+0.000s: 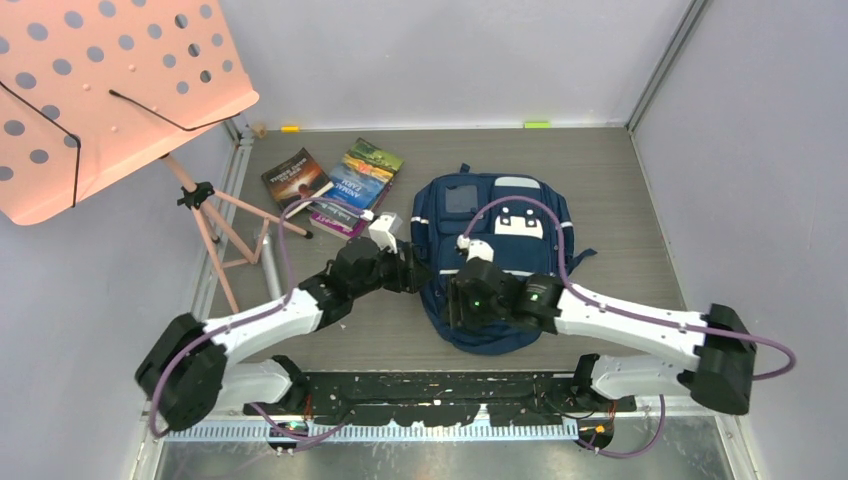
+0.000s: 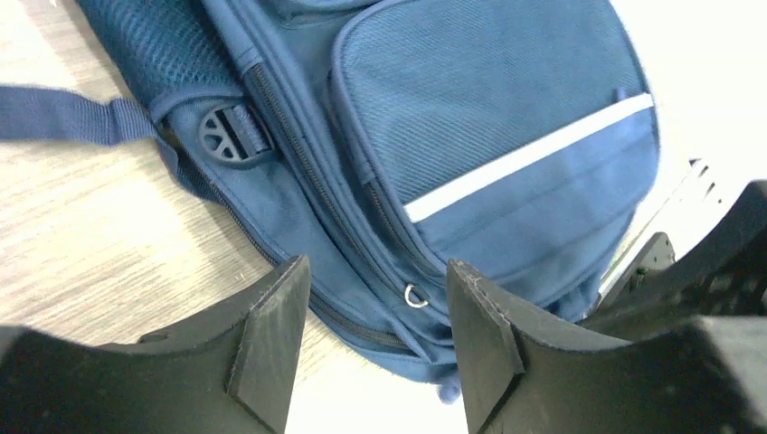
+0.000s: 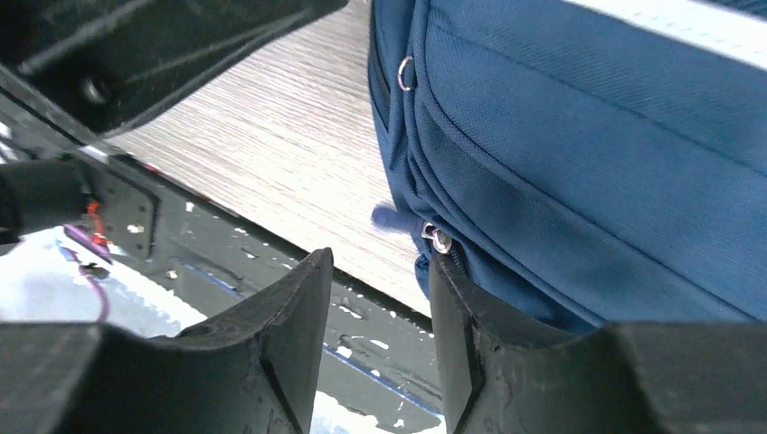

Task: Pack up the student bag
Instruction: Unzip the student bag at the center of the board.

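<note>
On the grey table (image 1: pixel 620 200), the student bag (image 1: pixel 530 250) lies close before the left hand (image 2: pixel 375 271) and right hand (image 3: pixel 380 258), both half-open, empty.

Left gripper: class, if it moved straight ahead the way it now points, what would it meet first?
The left gripper would most likely meet the student bag at its zipped edge, near the small metal ring, though depth is unclear.
</note>
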You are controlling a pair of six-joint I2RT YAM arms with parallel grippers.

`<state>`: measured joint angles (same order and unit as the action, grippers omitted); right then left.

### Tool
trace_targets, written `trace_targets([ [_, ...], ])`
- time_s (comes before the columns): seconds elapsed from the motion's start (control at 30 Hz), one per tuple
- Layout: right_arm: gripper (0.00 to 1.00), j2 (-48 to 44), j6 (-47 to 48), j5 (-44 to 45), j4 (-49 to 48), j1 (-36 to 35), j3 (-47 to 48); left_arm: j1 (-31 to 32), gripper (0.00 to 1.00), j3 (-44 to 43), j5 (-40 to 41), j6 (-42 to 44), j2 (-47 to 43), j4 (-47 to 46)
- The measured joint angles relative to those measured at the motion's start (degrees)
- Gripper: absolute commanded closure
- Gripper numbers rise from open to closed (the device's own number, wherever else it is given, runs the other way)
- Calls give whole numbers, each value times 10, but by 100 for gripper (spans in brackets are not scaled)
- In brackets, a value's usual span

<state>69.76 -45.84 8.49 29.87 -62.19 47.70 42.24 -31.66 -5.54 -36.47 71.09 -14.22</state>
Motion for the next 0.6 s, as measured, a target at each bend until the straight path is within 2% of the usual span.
trace_targets([
  [0.17, 37, -87, -1, 30, 24, 1, 5, 5, 45, 15, -6, 53, -98, 40],
  [0.3, 26, -136, 6, 78, 58, 1, 9, 30, 44, 63, -28, 70, -143, 37],
  [0.43, 15, -165, 27, 139, 94, 11, 8, 84, 44, 108, -74, 75, -143, 21],
  [0.6, 9, -186, 61, 197, 128, 58, 8, 130, 43, 113, -113, 94, -92, -2],
])
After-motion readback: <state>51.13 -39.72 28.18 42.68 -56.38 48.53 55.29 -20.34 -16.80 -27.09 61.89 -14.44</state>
